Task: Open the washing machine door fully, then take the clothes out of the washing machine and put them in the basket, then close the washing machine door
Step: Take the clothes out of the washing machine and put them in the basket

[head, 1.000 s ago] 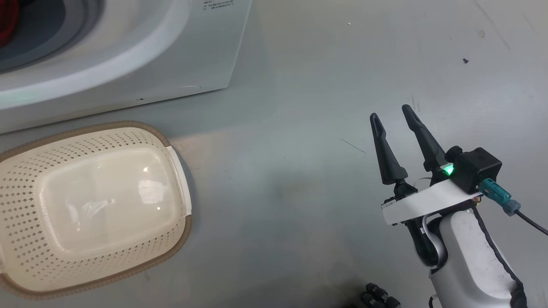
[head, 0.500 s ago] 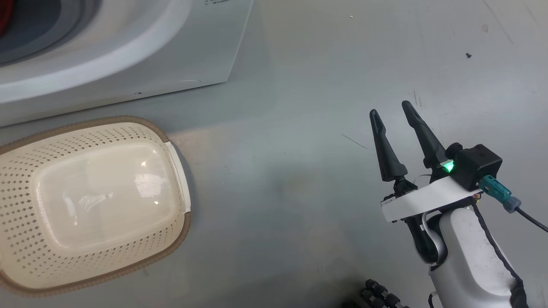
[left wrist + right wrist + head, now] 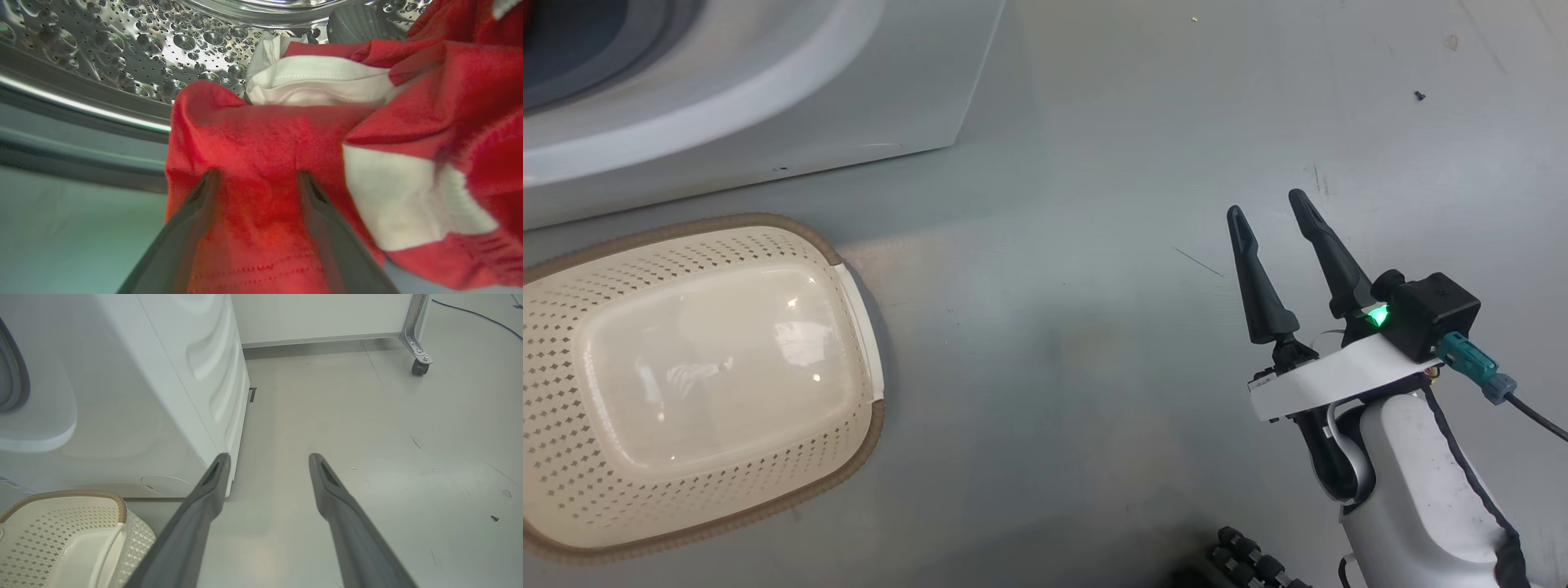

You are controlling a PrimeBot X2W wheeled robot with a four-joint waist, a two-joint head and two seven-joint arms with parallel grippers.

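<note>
While the cream perforated plastic basket point(image 3: 572, 457) before the big white washing machine point(image 3: 768, 106) lies empty, the red-and-white fabric clothes point(image 3: 261, 134) sit inside its drum; left pincer point(image 3: 257, 174) spread astride them, unclamped; right pincer point(image 3: 1264, 202) spread, empty.

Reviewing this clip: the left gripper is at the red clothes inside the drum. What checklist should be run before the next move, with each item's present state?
1. Left gripper jaws open, at the clothes in the drum: ok.
2. Fabric between the jaws, not just behind them: cannot tell.
3. Basket empty, on the floor beside the washing machine: ok.
4. Right gripper open, holding nothing, apart from the basket: ok.
5. Washing machine door fully open: cannot tell.
</note>
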